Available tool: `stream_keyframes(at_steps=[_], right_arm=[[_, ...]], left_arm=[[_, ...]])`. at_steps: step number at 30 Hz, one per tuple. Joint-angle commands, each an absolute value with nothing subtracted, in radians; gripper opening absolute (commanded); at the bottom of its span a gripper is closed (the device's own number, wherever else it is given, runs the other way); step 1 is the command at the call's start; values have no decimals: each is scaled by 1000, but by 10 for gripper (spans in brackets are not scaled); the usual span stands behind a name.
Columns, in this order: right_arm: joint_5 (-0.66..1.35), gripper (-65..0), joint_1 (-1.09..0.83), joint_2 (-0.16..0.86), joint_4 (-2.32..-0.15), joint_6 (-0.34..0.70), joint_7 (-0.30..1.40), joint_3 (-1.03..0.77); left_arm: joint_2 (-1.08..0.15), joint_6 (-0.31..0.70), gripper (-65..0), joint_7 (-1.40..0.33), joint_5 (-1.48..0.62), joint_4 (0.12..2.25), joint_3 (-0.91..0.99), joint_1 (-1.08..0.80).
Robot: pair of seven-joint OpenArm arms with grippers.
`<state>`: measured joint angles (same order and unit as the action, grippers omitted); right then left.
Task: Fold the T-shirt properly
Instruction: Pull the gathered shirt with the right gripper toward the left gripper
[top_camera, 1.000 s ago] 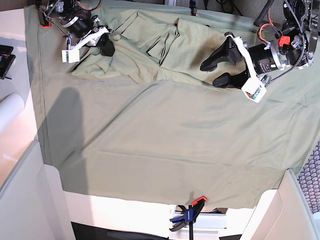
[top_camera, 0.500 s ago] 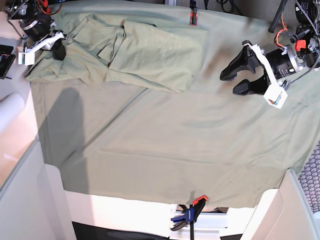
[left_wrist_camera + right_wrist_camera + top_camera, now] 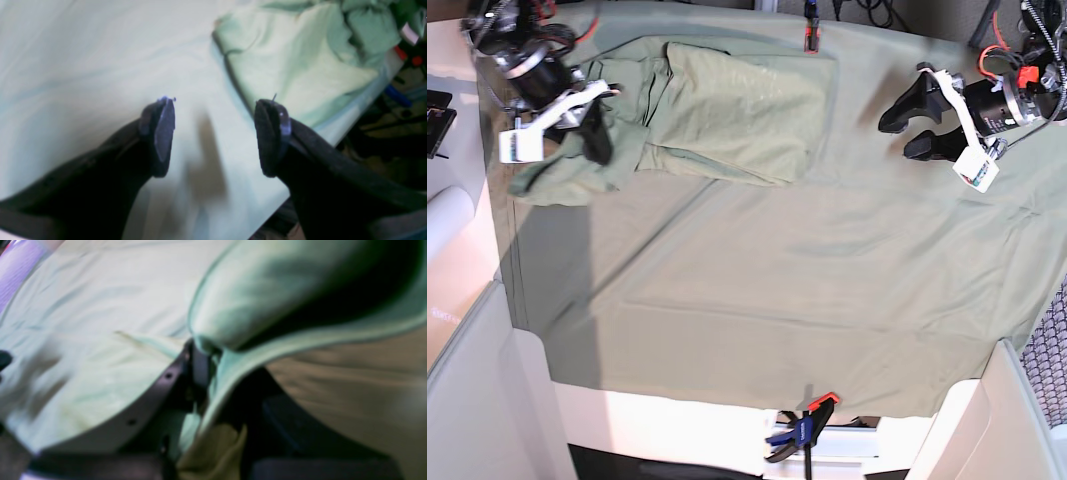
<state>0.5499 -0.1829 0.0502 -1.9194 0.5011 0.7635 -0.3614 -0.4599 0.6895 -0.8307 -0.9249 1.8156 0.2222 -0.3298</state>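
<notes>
The pale green T-shirt lies bunched and partly folded at the back left of the green tablecloth. My right gripper is at the shirt's left end, shut on a fold of its fabric; in the right wrist view the cloth edge is pinched at the gripper and lifts in a loop above it. My left gripper hovers open over bare tablecloth to the right of the shirt. In the left wrist view the gripper holds nothing, and the T-shirt lies beyond it.
An orange clamp pins the tablecloth at the back edge, and a blue and orange clamp pins it at the front. A white roll and a black object lie off the cloth at the left.
My right gripper dragged the shirt to the far left, then came back right and toward the front with the fabric in it. My left gripper stayed open and drifted back and right.
</notes>
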Motion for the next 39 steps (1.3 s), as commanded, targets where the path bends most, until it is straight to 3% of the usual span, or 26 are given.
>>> stream_keyframes(at_steps=[1,12,19,35,36,39], right_arm=[[555,-650,-175,32,-1939,505,730,-326],[300,-650,-175,-150,-1918,505,654,42],[295,-650,-175,-150,-1873,505,647,195],[211,-650,-175,-150,-1873,505,632,210],[200,-591,-175,-150,-1873,505,632,210],[185,-246,-175,-150,-1873,505,624,210]], left_arm=[[-485,698,-244,-812,-946,1820,229,-325],[-519,698,-244,-822,-984,1810,229,-333],[-519,698,-244,-843,-1036,1810,229,-333],[-518,698,-244,-842,-1039,1810,229,-333],[-518,698,-244,-842,-1040,1810,229,-333],[-518,698,-244,-842,-1040,1810,229,-333]])
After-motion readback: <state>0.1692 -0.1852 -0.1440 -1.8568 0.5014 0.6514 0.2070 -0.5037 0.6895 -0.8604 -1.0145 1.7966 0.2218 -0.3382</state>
